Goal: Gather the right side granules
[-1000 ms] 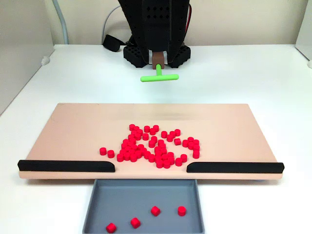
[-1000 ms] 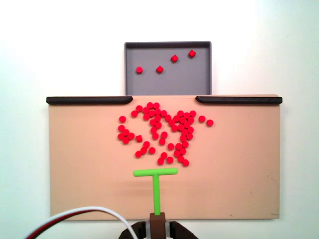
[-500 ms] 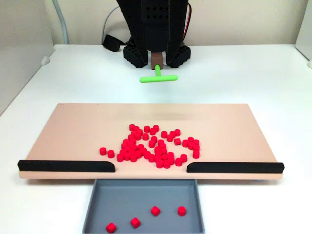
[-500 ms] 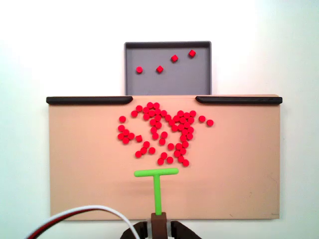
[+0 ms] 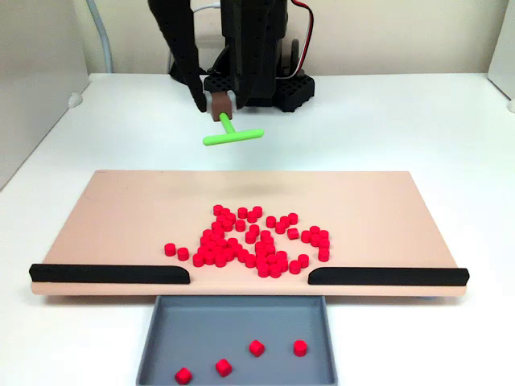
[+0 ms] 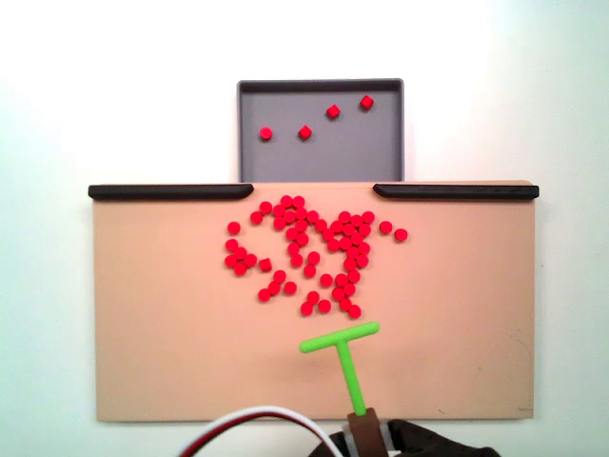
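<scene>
The granules (image 6: 309, 253) lie in a loose cluster mid-board (image 6: 171, 324), just short of the gap before the grey tray (image 6: 381, 157). Your tool (image 6: 360, 422) holds the green T-shaped pusher (image 6: 341, 343) by its stem, bar tilted, on the cluster's side away from the tray in this fixed view. Set it down outside the outermost pellets, square the bar, then sweep inward slowly.

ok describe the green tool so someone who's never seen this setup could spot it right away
Start at the tan board on the white table, seen from above. Near the board edge farthest from the grey tray, below the red granules, is the green T-shaped tool, its stem running back to the arm. It is the one green thing, far larger than any pellet.
</scene>
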Robot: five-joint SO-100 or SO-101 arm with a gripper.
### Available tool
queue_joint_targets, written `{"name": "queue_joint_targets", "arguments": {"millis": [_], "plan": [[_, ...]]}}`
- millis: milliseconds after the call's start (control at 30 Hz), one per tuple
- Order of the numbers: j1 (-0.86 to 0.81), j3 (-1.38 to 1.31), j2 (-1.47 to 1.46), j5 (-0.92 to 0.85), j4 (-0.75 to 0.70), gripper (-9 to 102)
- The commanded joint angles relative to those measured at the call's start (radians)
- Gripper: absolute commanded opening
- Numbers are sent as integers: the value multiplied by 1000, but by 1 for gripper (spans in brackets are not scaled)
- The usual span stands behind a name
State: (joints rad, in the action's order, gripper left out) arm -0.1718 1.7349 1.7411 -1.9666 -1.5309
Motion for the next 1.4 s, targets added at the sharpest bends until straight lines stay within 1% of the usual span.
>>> {"name": "queue_joint_targets", "arguments": {"millis": [0,100,300,400,533,600,967,1367], "plan": [[-51,-21,2,-141,6,0],[-98,-21,-9,-295,11,0],[-173,-21,-35,-560,67,0],[-212,-23,-60,-769,78,0],[-261,-23,-95,-1009,135,0],[-284,-49,-126,-1126,140,0],[-295,-284,-339,-1382,126,0],[-287,-462,-502,-1552,126,0]]}}
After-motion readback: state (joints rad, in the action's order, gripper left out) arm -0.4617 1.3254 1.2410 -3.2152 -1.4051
